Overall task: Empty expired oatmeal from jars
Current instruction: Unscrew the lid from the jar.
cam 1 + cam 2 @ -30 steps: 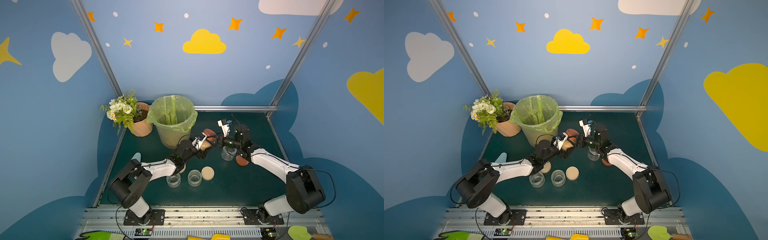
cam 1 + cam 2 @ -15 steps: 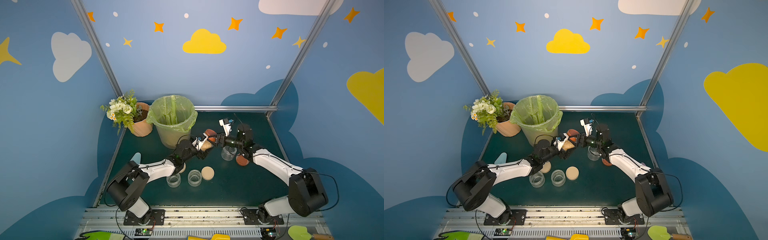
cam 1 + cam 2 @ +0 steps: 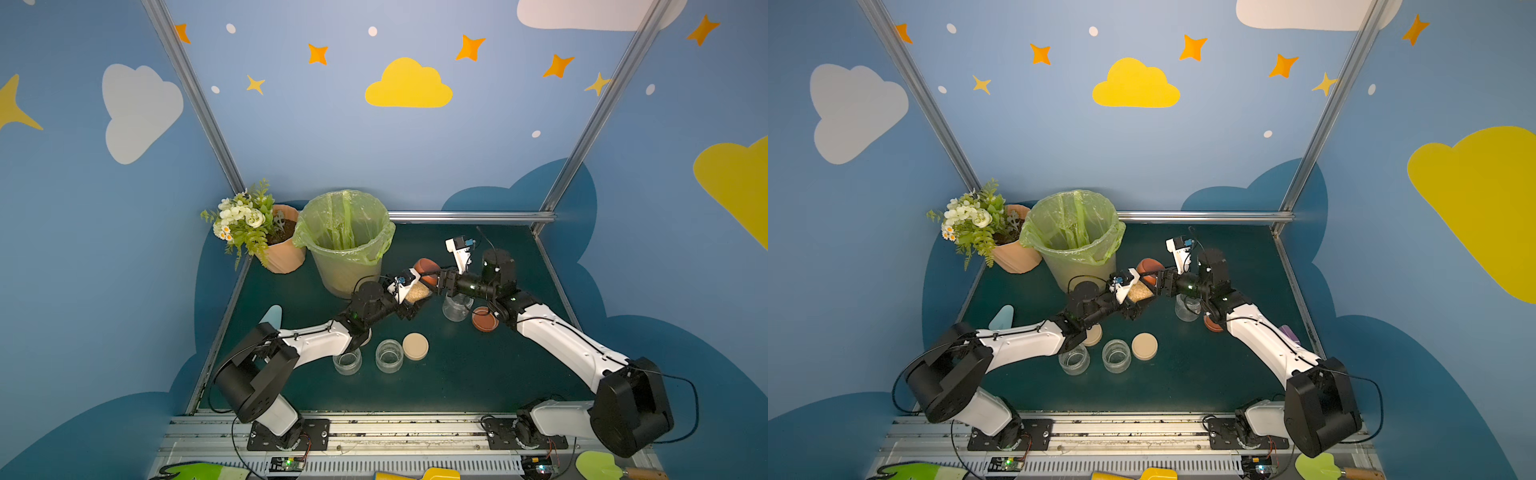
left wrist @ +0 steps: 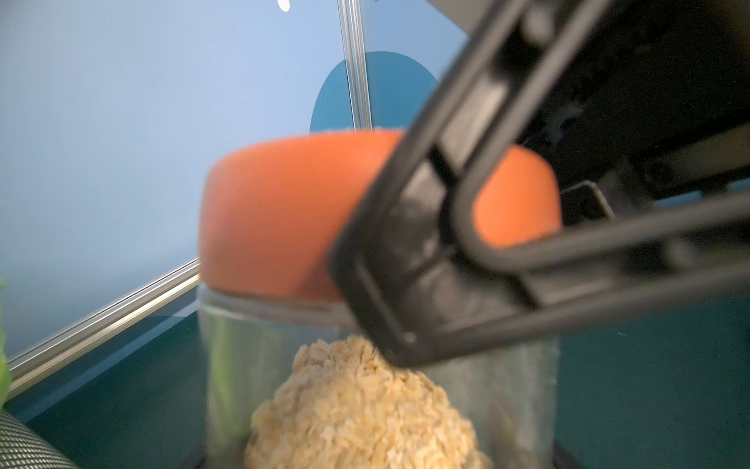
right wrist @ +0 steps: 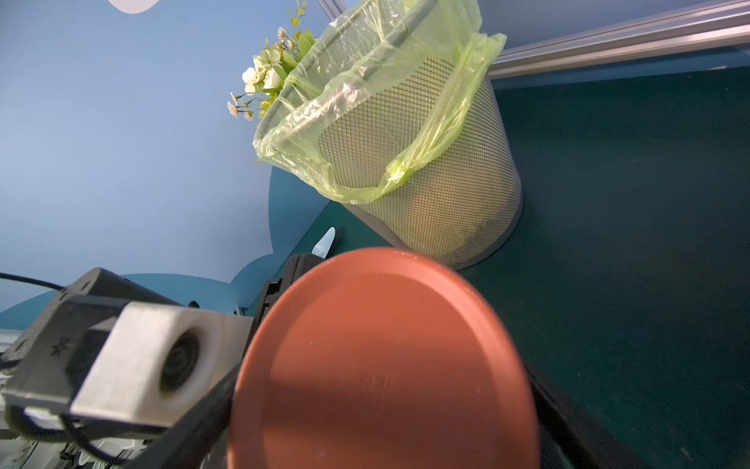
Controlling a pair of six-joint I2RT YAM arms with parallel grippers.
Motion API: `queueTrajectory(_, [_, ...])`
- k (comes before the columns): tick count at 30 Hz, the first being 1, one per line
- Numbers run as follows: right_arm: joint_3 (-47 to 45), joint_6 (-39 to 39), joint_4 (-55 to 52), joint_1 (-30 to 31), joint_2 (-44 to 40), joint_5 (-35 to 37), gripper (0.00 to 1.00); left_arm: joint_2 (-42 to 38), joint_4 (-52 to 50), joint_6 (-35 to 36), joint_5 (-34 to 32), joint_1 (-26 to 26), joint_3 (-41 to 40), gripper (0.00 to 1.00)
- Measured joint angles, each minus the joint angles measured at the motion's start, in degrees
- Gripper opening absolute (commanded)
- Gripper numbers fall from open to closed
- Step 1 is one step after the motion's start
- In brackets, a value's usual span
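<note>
Left gripper clamps the one jar holding oatmeal.
Right gripper straddles its rust-orange lid, whether clamped or loose I cannot tell; three empty jars, two beige lids, one loose orange lid.

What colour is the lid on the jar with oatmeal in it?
Rust-orange lid; the right wrist view shows it best.

Both arms pointed inward from their bases, grippers meeting tip to tip. The left arm lay stretched forward and low, its left gripper clamped on a jar. The right arm was bent at the elbow, wrist level, with the right gripper straddling the lid. One finger lay across the lid's side; whether it pressed could not be told.
</note>
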Motion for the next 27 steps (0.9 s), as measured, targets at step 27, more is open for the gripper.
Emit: queueTrajectory(27, [8.72,-4.33,-16.83,-0.17,-0.72,-3.23,0.9,-1.25,4.98,1.4,1.6,-0.15,-2.36,0.03])
